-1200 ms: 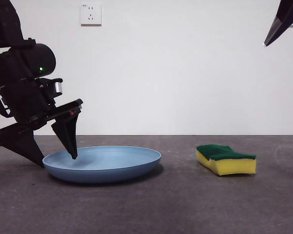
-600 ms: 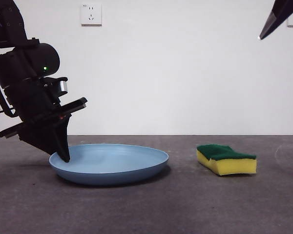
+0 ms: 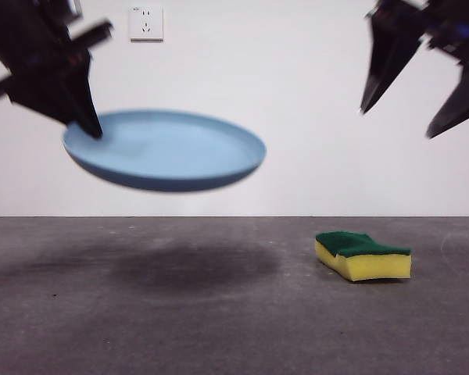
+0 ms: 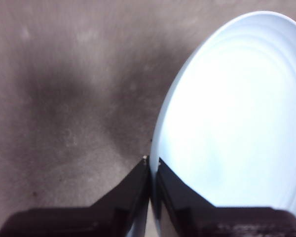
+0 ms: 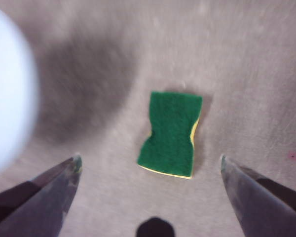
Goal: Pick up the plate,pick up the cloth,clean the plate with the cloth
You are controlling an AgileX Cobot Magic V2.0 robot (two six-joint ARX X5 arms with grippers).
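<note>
Front view shows the grey table with the light-blue plate hanging well above it, tilted slightly, its rim clamped between the jaws of the left gripper. High over the yellow-and-green sponge, which lies flat on the table, the right gripper hovers, jaws spread wide.

Even, bright light. The plate casts a soft wide shadow on the surface. Both hands show motion blur; the plate glares white in the left wrist view.
</note>
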